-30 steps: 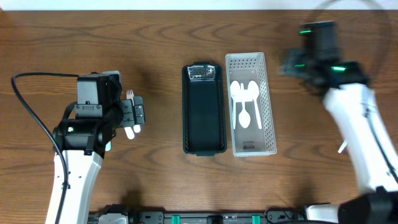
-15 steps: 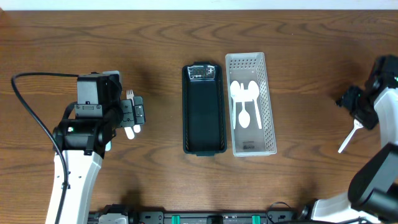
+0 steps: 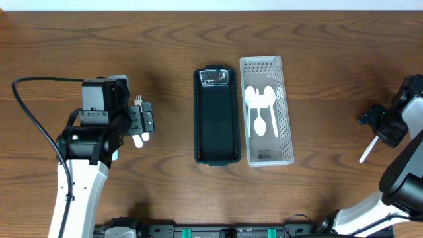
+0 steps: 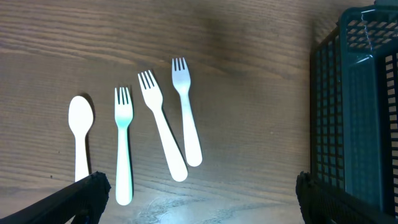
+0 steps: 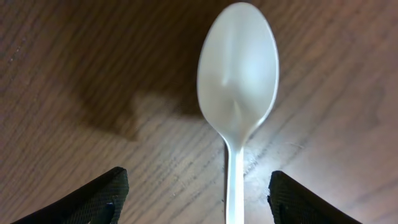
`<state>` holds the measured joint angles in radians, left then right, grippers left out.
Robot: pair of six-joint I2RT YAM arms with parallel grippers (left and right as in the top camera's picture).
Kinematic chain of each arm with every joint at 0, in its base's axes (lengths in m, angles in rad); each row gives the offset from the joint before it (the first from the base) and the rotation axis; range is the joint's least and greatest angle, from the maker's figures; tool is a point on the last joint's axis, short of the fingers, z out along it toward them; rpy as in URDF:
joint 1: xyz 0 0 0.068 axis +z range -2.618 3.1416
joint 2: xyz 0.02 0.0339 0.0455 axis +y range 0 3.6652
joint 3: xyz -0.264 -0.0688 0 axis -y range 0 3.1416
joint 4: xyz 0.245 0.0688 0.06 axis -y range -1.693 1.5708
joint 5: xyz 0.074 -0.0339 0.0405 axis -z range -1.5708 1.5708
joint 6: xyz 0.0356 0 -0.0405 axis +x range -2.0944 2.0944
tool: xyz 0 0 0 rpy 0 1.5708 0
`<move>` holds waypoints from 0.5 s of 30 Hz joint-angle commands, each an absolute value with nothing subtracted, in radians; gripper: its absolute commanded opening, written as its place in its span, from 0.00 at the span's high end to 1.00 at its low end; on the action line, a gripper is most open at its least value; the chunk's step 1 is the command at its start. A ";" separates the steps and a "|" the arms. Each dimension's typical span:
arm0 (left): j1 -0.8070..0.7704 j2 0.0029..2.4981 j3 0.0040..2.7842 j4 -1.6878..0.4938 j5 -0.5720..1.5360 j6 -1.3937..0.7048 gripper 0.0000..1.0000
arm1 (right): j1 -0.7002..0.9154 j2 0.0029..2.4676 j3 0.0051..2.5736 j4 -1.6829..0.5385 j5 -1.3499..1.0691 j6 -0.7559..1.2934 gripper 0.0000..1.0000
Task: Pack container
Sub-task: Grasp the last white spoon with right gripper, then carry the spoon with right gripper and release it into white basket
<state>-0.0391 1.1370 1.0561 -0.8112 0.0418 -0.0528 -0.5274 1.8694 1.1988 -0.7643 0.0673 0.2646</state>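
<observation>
Hovering over the spoon point(image 5: 237, 68), your right gripper point(image 5: 199, 196) has jaws apart. Likely next: pinch it, carry it nine o'clock to the basket point(image 3: 262, 68).

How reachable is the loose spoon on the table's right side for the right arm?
Likely yes: the right pincer hovers open directly over the spoon, straddling its handle, with nothing in between.

Brown wooden table point(image 3: 165, 39) — grain running sideways.
</observation>
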 commanded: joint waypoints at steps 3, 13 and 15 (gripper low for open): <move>-0.034 1.137 1.079 -0.815 0.031 -0.062 0.02 | -0.538 1.905 1.177 -0.730 0.044 0.212 0.24; -0.034 1.137 1.079 -0.815 0.030 -0.062 0.02 | -0.542 1.906 1.090 -0.645 0.038 0.212 0.24; -0.034 1.137 1.079 -0.815 0.031 -0.062 0.02 | -0.544 1.906 1.074 -0.630 0.024 0.212 0.25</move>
